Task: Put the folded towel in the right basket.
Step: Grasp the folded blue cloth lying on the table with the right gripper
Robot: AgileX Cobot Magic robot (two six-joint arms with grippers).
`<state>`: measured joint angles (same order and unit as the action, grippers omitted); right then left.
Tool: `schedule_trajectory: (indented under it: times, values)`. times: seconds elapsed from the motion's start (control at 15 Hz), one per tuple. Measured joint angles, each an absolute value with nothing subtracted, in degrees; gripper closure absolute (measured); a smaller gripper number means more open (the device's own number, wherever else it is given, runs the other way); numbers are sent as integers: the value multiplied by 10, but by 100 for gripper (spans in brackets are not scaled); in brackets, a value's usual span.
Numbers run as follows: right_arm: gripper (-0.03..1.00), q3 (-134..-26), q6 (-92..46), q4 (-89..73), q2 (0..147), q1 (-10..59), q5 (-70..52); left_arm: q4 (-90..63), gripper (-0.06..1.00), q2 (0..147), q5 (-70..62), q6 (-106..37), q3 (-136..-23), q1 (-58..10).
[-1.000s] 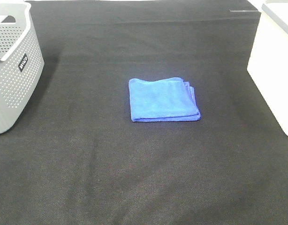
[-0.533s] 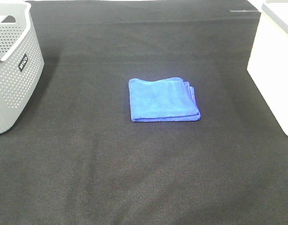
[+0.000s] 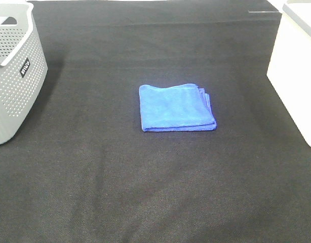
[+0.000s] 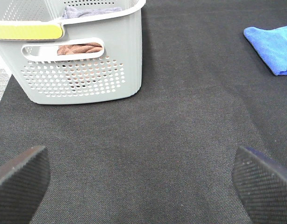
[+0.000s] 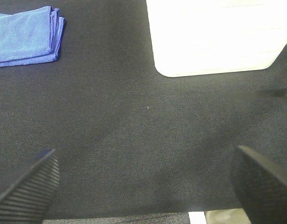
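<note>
A folded blue towel (image 3: 177, 108) lies flat in the middle of the black mat. It also shows in the left wrist view (image 4: 274, 41) and in the right wrist view (image 5: 25, 34). The right basket (image 3: 297, 66) is white and stands at the right edge; its wall shows in the right wrist view (image 5: 213, 37). My left gripper (image 4: 139, 179) is open and empty, well short of the towel. My right gripper (image 5: 143, 182) is open and empty over bare mat near the white basket. Neither gripper shows in the high view.
A grey perforated basket (image 3: 13, 76) stands at the left edge; the left wrist view shows cloths inside the basket (image 4: 82, 74). The black mat (image 3: 155, 187) covers the table.
</note>
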<state>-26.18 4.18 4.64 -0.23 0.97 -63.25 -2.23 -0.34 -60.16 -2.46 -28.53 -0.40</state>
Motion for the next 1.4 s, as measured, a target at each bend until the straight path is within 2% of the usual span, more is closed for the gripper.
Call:
schedule_trajectory:
  times: [1.0, 1.13, 1.27, 1.4]
  values:
    - [0, -264, 41, 46, 2, 10, -630, -22, -4, -3, -602, -25, -285, -4]
    - [0, -308, 41, 45, 98, 10, -622, -22, -4, -3, -602, -25, -285, -4]
    - [0, -431, 41, 33, 276, 10, -640, -22, -4, -3, -602, -25, -285, -4]
    - [0, -523, 41, 29, 392, 10, -661, -22, -4, -3, -602, -25, -285, -4]
